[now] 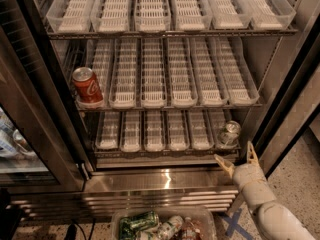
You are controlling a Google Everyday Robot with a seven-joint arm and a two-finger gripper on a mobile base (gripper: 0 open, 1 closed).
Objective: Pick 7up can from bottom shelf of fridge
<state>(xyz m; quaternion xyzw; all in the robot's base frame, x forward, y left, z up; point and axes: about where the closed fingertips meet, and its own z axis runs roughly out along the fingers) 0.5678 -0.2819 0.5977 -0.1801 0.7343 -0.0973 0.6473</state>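
Note:
The fridge (280, 74) stands open in front of me, with wire racks and rows of white slotted trays. The 7up can (229, 133), silvery-grey, stands upright at the right end of the bottom shelf (160, 151), in the rightmost tray. My gripper (236, 159) is low at the right, just below and in front of the can, outside the shelf's steel ledge. Its two pale fingers are spread apart and hold nothing. The white arm runs down to the lower right corner.
A red Coca-Cola can (87, 86) stands at the left end of the middle shelf. A clear bin (202, 214) with dark green cans and bottles sits on the floor in front of the louvred base. The fridge's right frame is close beside the gripper.

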